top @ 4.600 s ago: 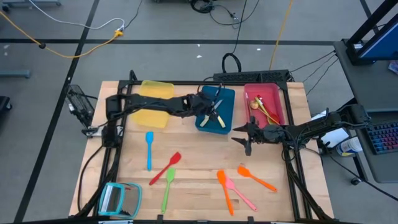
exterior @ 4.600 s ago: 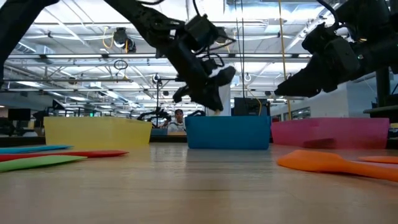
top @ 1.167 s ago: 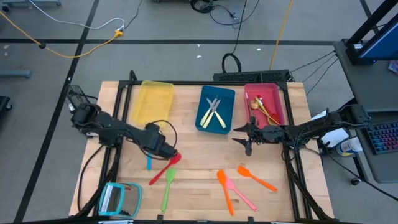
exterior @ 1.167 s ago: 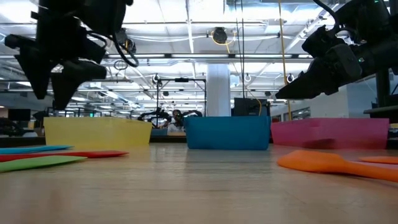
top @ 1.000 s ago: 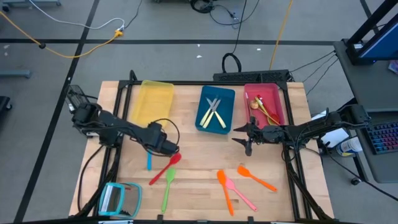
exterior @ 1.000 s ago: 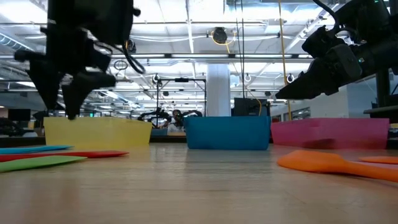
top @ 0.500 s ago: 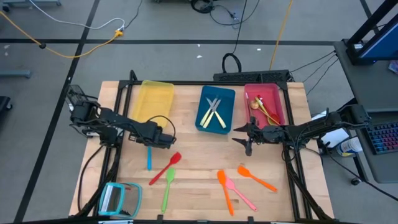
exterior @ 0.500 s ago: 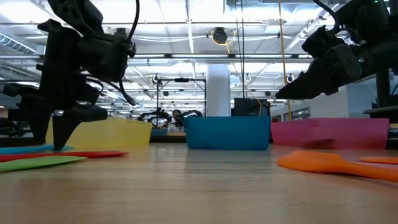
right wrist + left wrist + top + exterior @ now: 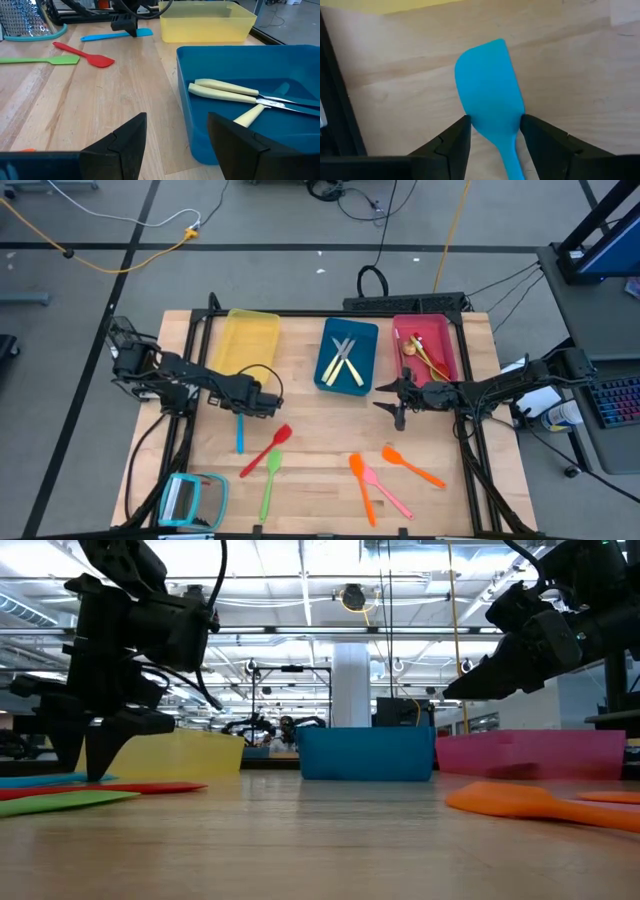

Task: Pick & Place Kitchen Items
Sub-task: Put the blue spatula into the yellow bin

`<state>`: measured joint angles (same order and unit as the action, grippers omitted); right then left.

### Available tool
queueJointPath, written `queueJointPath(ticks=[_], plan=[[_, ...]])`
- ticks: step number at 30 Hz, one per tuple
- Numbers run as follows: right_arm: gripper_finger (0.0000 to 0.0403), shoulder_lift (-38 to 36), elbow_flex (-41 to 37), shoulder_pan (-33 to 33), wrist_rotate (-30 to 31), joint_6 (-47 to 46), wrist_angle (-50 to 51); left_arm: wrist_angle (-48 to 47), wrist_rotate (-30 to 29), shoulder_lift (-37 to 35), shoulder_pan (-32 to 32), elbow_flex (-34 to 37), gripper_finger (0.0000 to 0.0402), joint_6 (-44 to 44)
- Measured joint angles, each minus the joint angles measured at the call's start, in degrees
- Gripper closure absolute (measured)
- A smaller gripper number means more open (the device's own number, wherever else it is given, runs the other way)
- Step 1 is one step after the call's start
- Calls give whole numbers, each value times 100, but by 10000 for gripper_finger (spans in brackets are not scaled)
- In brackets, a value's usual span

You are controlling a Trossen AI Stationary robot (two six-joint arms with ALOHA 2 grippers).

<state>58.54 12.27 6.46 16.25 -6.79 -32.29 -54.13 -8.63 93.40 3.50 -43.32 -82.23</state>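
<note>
Blue spatula (image 9: 491,95): flat on table, blade toward yellow tray (image 9: 246,340). Left gripper (image 9: 492,131): spread, straddling its neck. Right gripper (image 9: 397,409): spread, empty.

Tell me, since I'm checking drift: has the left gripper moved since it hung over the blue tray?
Yes. The left gripper has left the blue rectangular tray and come down before the yellow rectangular tray, straddling the blue plastic spatula, fingers open.

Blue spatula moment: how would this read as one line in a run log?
left gripper: open, straddling blue spatula on table | right gripper: open, waiting near blue tray | spatula not lifted
</note>
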Motion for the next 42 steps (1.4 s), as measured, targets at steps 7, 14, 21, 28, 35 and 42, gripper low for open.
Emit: queueJointPath(ticks=[7,14,21,28,35,42], plan=[[202,0,0,0,-2,-2,0,-42,62,-12,-41,73,215,-356],[202,-2,0,0,2,-4,0,-138,180,-12,-43,73,215,-569],[202,-1,0,0,4,-4,0,-259,118,-10,149,84,215,-1579],[202,0,0,0,4,-6,2,-291,-4,2,389,107,215,-2133],[202,0,0,0,7,-7,52,61,-798,36,901,170,215,-3035],[202,0,1,0,7,-7,48,236,-1271,40,1367,209,216,-3730]])
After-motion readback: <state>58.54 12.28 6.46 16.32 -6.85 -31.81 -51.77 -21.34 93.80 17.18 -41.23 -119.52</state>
